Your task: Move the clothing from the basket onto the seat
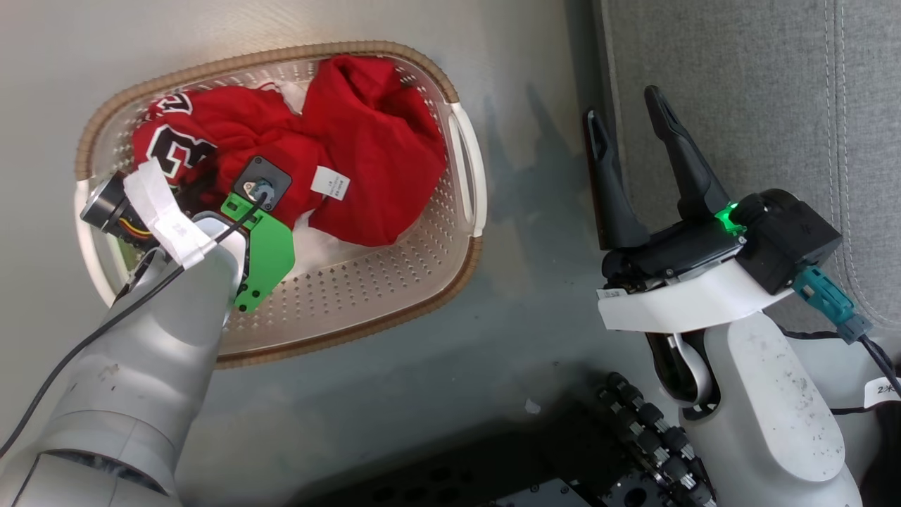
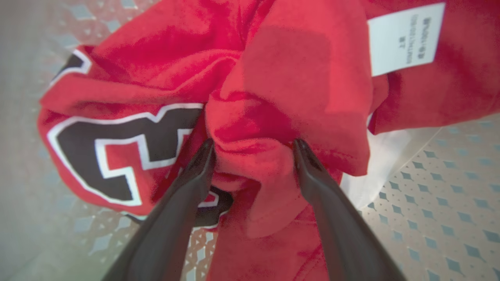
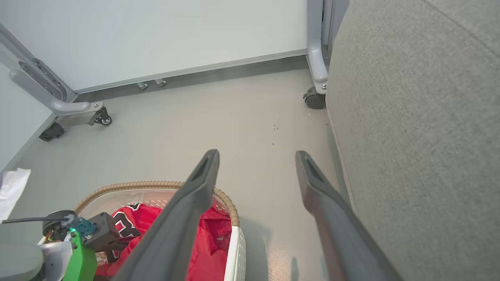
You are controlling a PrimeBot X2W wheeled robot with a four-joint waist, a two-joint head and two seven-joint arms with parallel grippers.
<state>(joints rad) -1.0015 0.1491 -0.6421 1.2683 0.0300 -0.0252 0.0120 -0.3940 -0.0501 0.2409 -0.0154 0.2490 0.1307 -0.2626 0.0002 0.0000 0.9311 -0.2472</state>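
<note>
**Left hand set over a fold, first pick not yet made**

All the clothing point(image 1: 352, 141) lies in the basket point(image 1: 366, 289), which stands on the floor point(image 1: 528, 155) to the left of the seat point(image 1: 739, 84). The jersey point(image 1: 190, 134) with its black-and-white lettering is bunched toward the far-left side, and the plain red garment point(image 1: 380, 162), with its white tag point(image 1: 331, 182) showing, is heaped beside and partly over it. Nothing red is on the seat, so I judge the task to be at its start: the step in hand is the grasp of the first piece.

In the left wrist view, the left hand point(image 2: 254, 142) is down in the pile with its fingers spread, one on each side of a raised red fold, the tips touching or pressing into the cloth. It grips nothing yet. Whether that fold belongs to the jersey or the plain garment I cannot tell; the lettering lies just beside it.

The right hand point(image 1: 621, 105) hangs spread and empty above the floor between basket and seat, close to the seat's edge.

The next move likely calls for closing the left fingers on the fold, lifting high enough to clear the rim, then carrying the cloth rightward. The two pieces are tangled, so one may drag the other along.
</note>
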